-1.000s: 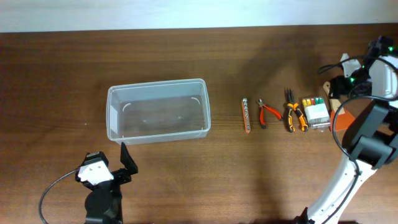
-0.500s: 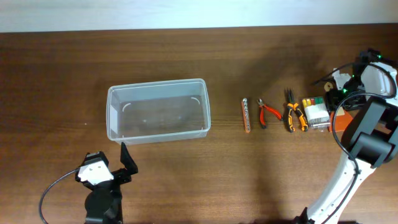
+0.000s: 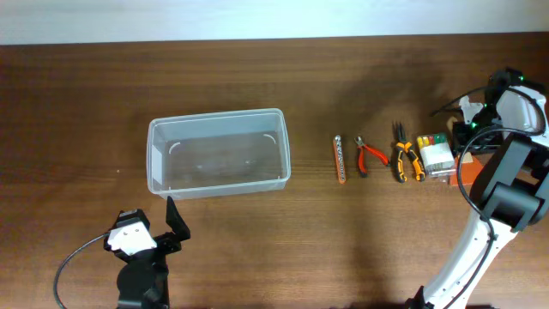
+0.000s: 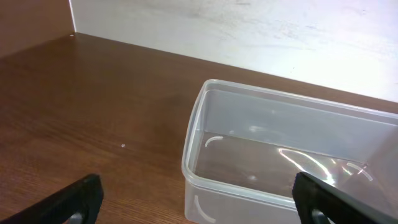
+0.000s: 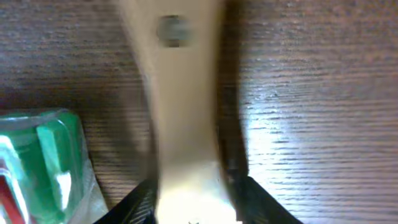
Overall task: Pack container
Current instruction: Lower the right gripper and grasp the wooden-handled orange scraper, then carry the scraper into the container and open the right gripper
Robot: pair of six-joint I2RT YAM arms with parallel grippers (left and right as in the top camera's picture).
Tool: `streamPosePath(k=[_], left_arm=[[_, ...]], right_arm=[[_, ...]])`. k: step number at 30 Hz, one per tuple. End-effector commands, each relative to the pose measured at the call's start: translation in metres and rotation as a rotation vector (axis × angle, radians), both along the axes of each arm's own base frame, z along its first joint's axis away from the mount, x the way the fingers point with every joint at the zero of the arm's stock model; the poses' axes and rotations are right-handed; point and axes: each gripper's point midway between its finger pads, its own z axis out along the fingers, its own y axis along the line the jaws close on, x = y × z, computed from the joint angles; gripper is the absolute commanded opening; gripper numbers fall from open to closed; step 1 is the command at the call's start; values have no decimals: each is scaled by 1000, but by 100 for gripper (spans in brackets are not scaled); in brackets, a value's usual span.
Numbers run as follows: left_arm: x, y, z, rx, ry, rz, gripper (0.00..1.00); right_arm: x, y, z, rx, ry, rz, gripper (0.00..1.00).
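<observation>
Packing had not begun when we caught this moment. The container [image 3: 214, 115], a clear, colourless plastic rectangular tub with rounded corners and a rimmed edge, stood empty and upright on the brown wooden table [image 3: 86, 86]. We found the left gripper [image 4: 196, 186] near the container's near long wall, facing its left corner at a slant. Its black fingers [image 4: 81, 199] were spread wide with nothing between them. The container's long axis ran left to right, across that gripper's line of approach.

To the container's right, apart from it, lay a row of four things, each lying crosswise to the container's long axis. Nearest was an orange-brown narrow strip [image 3: 340, 160], then small red-handled pliers [image 3: 371, 155] and larger orange-and-black pliers [image 3: 407, 162]. Farthest was a clear plastic case [image 3: 435, 154] with green, yellow and red contents. The right gripper [image 5: 196, 199] hung just beyond that case, well apart from the container. We therefore judged the left arm nearer the tub and the right arm nearer what must go into it.

In the right wrist view a pale beige flat piece [image 5: 180, 124] ran blurred between the fingers. We could not tell whether they clamped it or merely straddled it.

Against the overhead view a second earlier, only the right arm had changed: its wrist had shifted in toward the case. Container, tools and left arm had stayed put.
</observation>
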Motion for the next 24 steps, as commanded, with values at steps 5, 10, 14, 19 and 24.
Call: streamPosePath(k=[5, 10, 14, 19, 24], left_arm=[[0, 0, -1, 9, 2, -3, 99], [0, 0, -1, 9, 2, -3, 99], [0, 0, -1, 9, 2, -2, 99], [0, 0, -1, 9, 2, -2, 99], [0, 0, -1, 9, 2, -3, 99]], right_arm=[[37, 29, 73, 143, -196, -99, 33], [64, 67, 161, 215, -365, -36, 22], [73, 115, 226, 222, -470, 46, 18], [74, 189, 275, 233, -551, 214, 10], [62, 289, 286, 291, -542, 423, 10]])
